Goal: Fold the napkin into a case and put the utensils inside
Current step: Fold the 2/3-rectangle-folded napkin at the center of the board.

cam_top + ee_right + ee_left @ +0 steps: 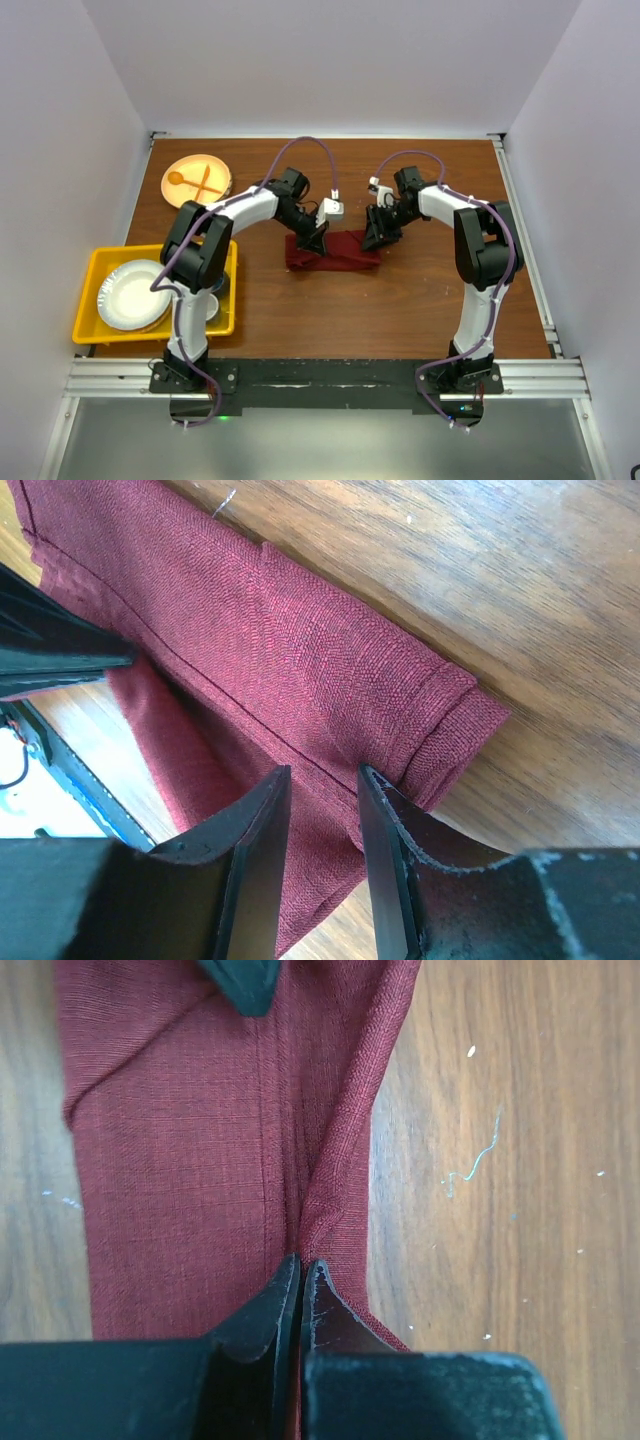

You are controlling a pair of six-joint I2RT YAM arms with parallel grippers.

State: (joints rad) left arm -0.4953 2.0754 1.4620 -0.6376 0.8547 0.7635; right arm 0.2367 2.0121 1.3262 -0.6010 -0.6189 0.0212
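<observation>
Brown wooden table (420, 300): folded maroon napkin (345, 257) mid-table, orange plate (216, 190) far left, yellow tub (88, 290) near left.

**Maroon napkin (340, 258) folded into a strip on the table (400, 310)**

The left claw (315, 240) is down on the strip's left end, and the right claw (378, 236) is at its right end. At the table's left edge a yellow tray (90, 262) holds white plates (130, 297). Beyond it, an orange plate (215, 165) carries an orange spoon (177, 180) and fork (208, 182).
</observation>
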